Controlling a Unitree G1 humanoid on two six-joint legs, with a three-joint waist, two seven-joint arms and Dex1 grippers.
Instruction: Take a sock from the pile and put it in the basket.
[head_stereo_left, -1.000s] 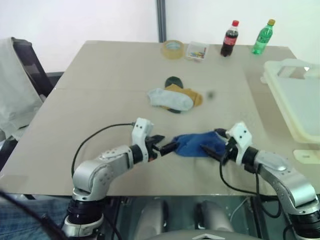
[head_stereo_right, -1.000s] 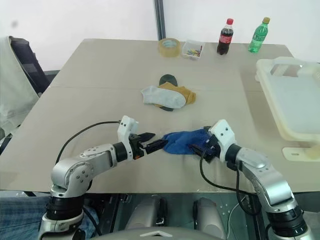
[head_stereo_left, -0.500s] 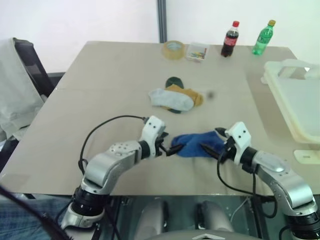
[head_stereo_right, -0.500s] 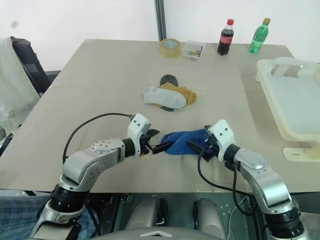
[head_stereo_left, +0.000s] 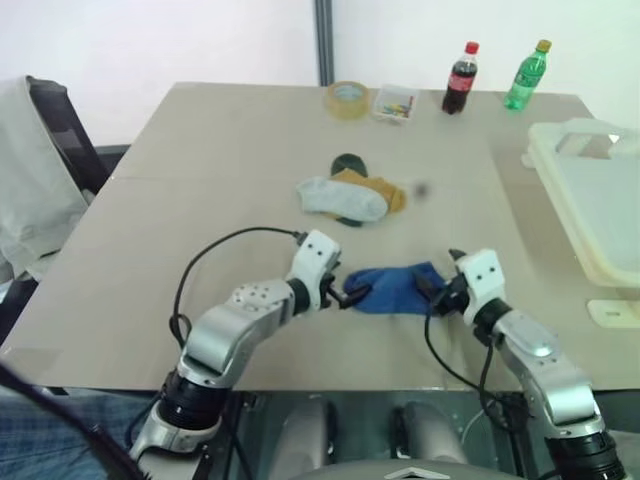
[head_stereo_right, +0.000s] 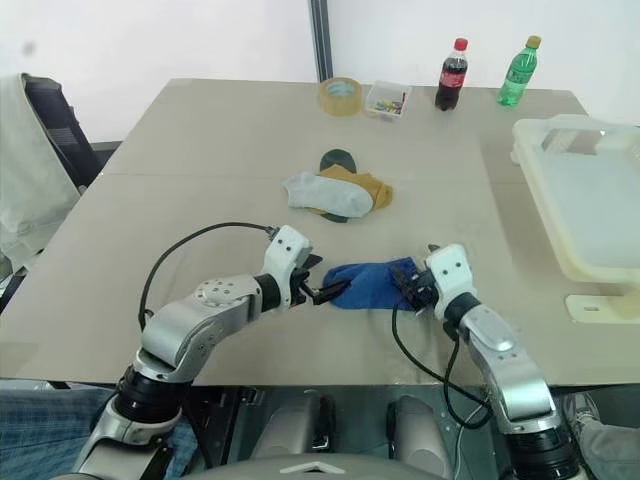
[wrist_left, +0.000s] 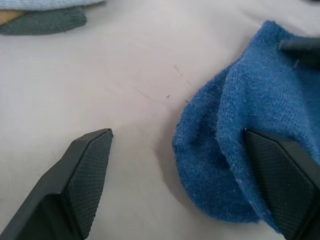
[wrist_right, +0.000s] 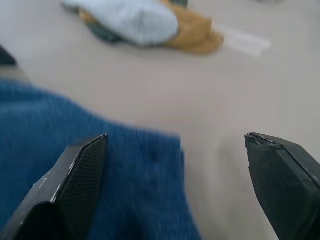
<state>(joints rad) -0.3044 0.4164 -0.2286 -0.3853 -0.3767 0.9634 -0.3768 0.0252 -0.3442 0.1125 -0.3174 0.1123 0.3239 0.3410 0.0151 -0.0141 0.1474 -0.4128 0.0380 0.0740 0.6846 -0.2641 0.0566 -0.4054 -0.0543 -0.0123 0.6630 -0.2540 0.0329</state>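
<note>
Beige laminate is covering the broad table (head_stereo_left: 200, 200), and a chair draped with pale cloth (head_stereo_left: 35, 180) is standing off its left edge. Near the front edge the left gripper (head_stereo_left: 352, 295) is lying low with its two black fingers spread wide apart, one finger (wrist_left: 280, 185) resting against the left end of a royal blue fabric sock (head_stereo_left: 395, 288), the other finger on bare tabletop. The blue sock is lying flat between the two grippers, apart from the pile (head_stereo_left: 352, 195) of light grey, mustard yellow and dark green socks sitting farther back near the table's middle. At the sock's right end the right gripper (head_stereo_left: 432, 290) is standing with its fingers equally wide open; one finger (wrist_right: 75, 185) is over the blue fabric, the other over the table, and neither gripper is clamping anything. Along the far edge a roll of tan tape (head_stereo_left: 346, 98), a small clear box of coloured bits (head_stereo_left: 394, 102), a dark cola bottle with a red cap (head_stereo_left: 458, 78) and a green plastic bottle (head_stereo_left: 526, 74) are standing in a row. At the right side the large cream-white plastic basket (head_stereo_left: 570, 220) is sitting, well apart from the sock.
</note>
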